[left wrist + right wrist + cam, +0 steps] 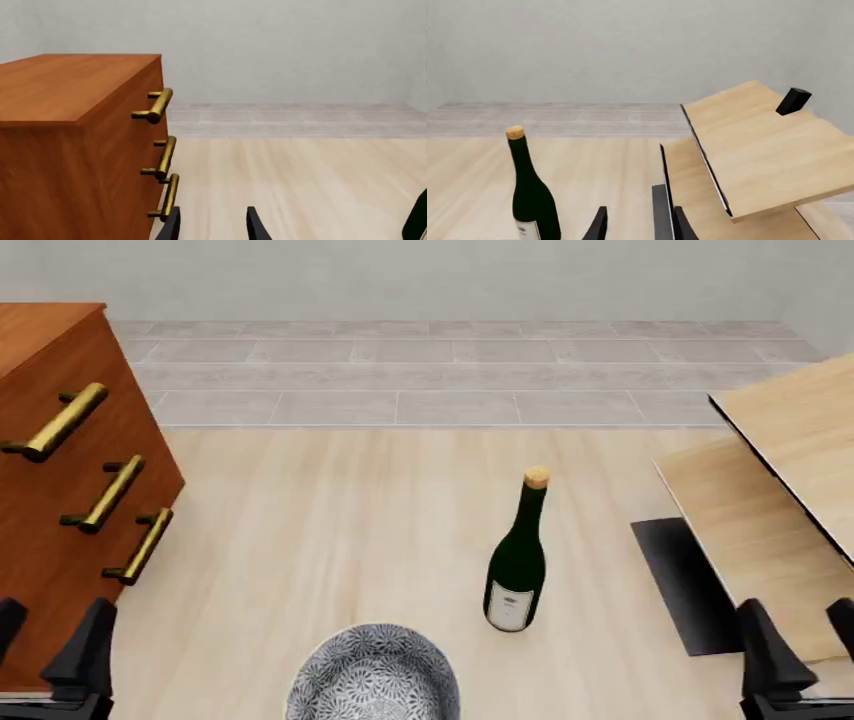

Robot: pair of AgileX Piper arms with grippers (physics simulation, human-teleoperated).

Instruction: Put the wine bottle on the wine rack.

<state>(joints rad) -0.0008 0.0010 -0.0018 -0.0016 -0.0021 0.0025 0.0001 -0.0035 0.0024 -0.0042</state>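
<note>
A slim dark green glass wine bottle (517, 565) with a tan cork top stands upright mid-bench, left of the slanted light tan wooden wine rack (781, 500). Both grippers, left (47, 645) and right (798, 645), hang released, jaws parted, holding nothing.

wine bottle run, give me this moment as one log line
wine bottle: upright on table, not on wine rack | left gripper: open, empty | right gripper: open, empty | task: not started

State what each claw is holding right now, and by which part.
Nothing is held. The left claw and right claw are both open and empty; the tall dark green glass wine bottle stands untouched on the light wooden table between them.
</note>
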